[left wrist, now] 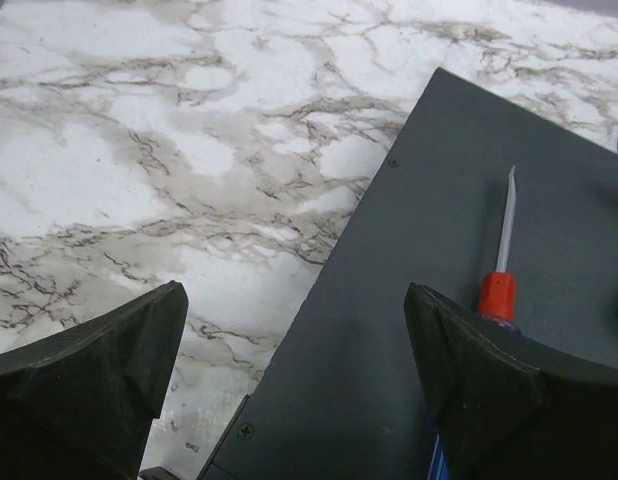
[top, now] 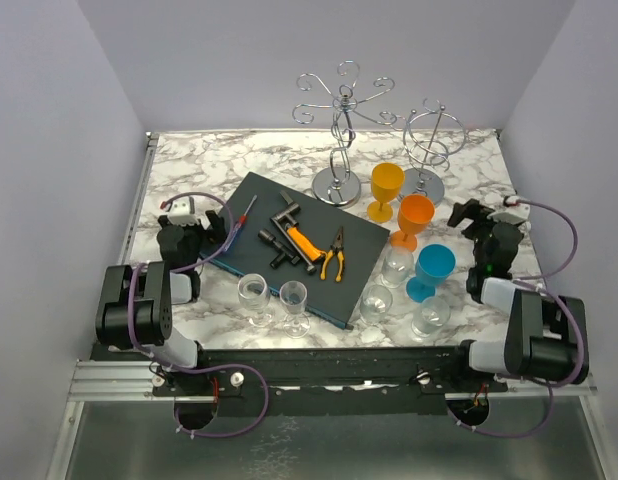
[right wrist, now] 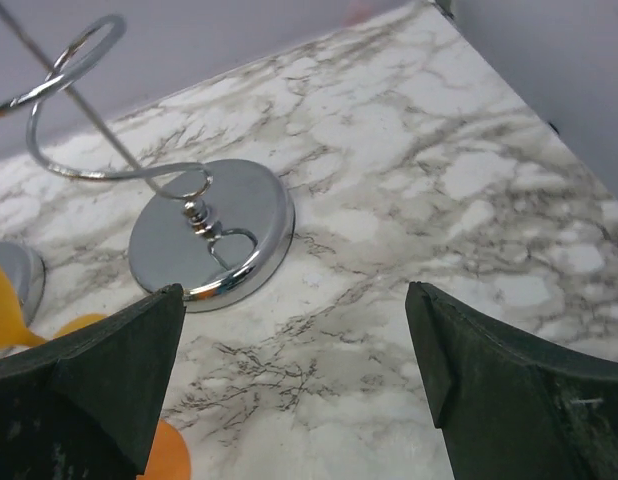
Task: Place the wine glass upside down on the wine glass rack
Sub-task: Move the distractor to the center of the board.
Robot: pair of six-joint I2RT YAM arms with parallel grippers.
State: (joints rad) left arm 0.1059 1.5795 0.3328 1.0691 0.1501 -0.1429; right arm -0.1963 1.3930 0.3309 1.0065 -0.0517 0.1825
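Marble tabletop (top: 189,165) fills the overhead view, with two chrome racks at the back: the scroll-armed wine glass rack (top: 341,105) and a ringed rack (top: 434,135) to its right. Neither carries a glass. Two orange glasses (top: 386,187), a blue glass (top: 434,265) and several clear wine glasses (top: 294,298) stand upright along the dark mat (top: 259,210) and to its right. Your left gripper (top: 204,232) and right gripper (top: 467,215) both stand wide and empty.

From the left wrist, the left gripper (left wrist: 294,320) straddles the mat's edge, with a red-collared screwdriver (left wrist: 501,260) beside its right finger. You have nothing to take here.

From the right wrist, the right gripper (right wrist: 294,320) faces the chrome base (right wrist: 211,240) of the ringed rack, with orange glass showing at the lower left. Your right arm looks better placed. Grip a nearby glass low on the stem, so you can invert it and slide its foot into a rack arm.
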